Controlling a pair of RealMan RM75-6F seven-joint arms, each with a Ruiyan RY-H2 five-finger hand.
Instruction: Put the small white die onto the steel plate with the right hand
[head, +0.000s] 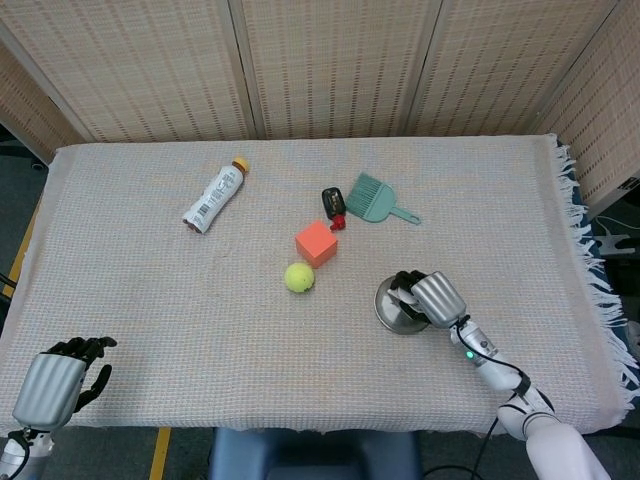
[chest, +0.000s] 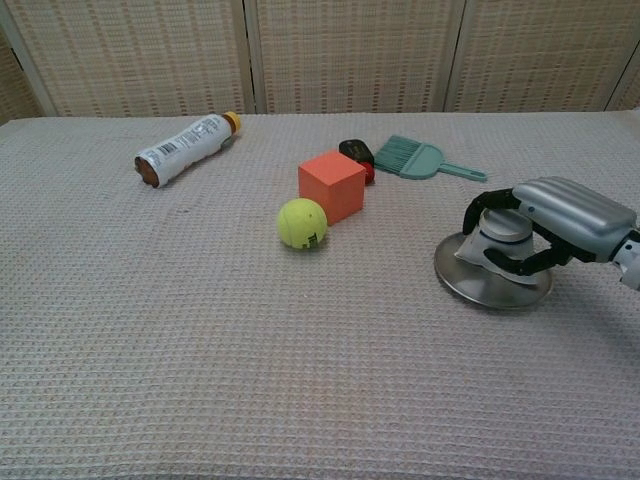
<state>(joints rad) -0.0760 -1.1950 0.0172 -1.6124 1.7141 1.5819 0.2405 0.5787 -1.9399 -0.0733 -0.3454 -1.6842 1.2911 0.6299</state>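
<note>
The steel plate (head: 385, 305) (chest: 470, 290) lies right side up on the cloth, right of centre and near the front. My right hand (head: 432, 298) (chest: 570, 215) reaches over it from the right. Its fingers curl around an upside-down cup on the plate and grip it. No small white die shows in either view; anything under the hand or the plate is hidden. My left hand (head: 60, 385) is held up at the table's front left corner and holds nothing, with its fingers apart.
A yellow tennis ball (head: 298, 277) (chest: 301, 222) and an orange cube (head: 316, 243) (chest: 331, 185) lie left of the plate. Behind them are a black and red object (head: 333, 205) and a teal brush (head: 376, 199). A bottle (head: 213, 196) lies at the back left.
</note>
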